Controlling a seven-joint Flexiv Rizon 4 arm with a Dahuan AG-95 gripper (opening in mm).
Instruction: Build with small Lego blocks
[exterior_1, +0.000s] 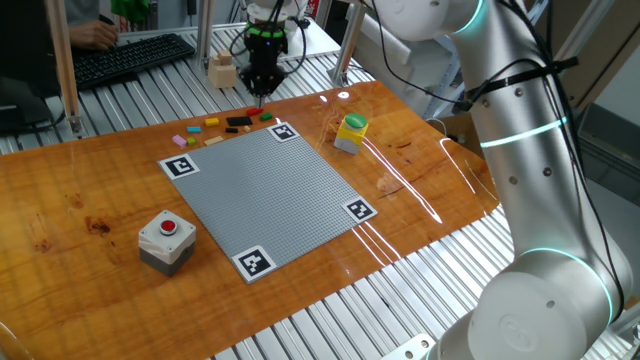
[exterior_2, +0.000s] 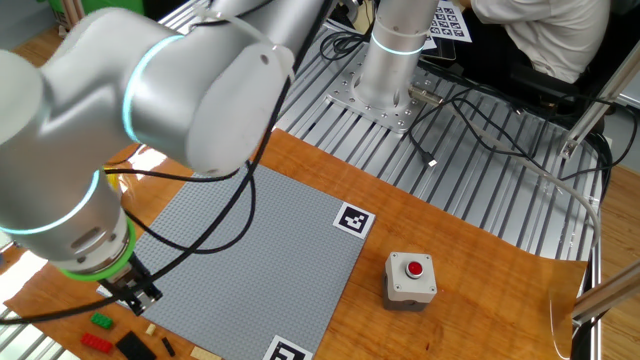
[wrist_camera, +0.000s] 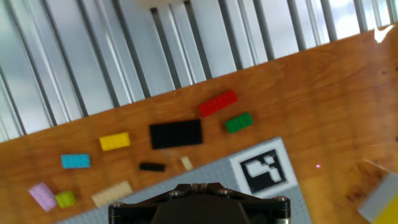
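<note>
Several small Lego blocks lie on the wooden table just beyond the far edge of the grey baseplate (exterior_1: 270, 190). The hand view shows a red one (wrist_camera: 217, 102), a green one (wrist_camera: 239, 122), a flat black one (wrist_camera: 176, 134), a yellow one (wrist_camera: 115, 141), a cyan one (wrist_camera: 75, 161) and a long tan one (wrist_camera: 112, 193). In one fixed view the red block (exterior_1: 253, 111) and the black block (exterior_1: 239, 121) lie right below my gripper (exterior_1: 262, 88). The gripper hovers above them, pointing down. Its fingertips (wrist_camera: 193, 185) look closed together with nothing visible between them.
A grey box with a red button (exterior_1: 167, 240) stands near the baseplate's front left corner. A yellow container with a green top (exterior_1: 351, 132) stands right of the plate. A pale wooden block (exterior_1: 222, 72) and a keyboard (exterior_1: 125, 58) lie behind on the metal slats.
</note>
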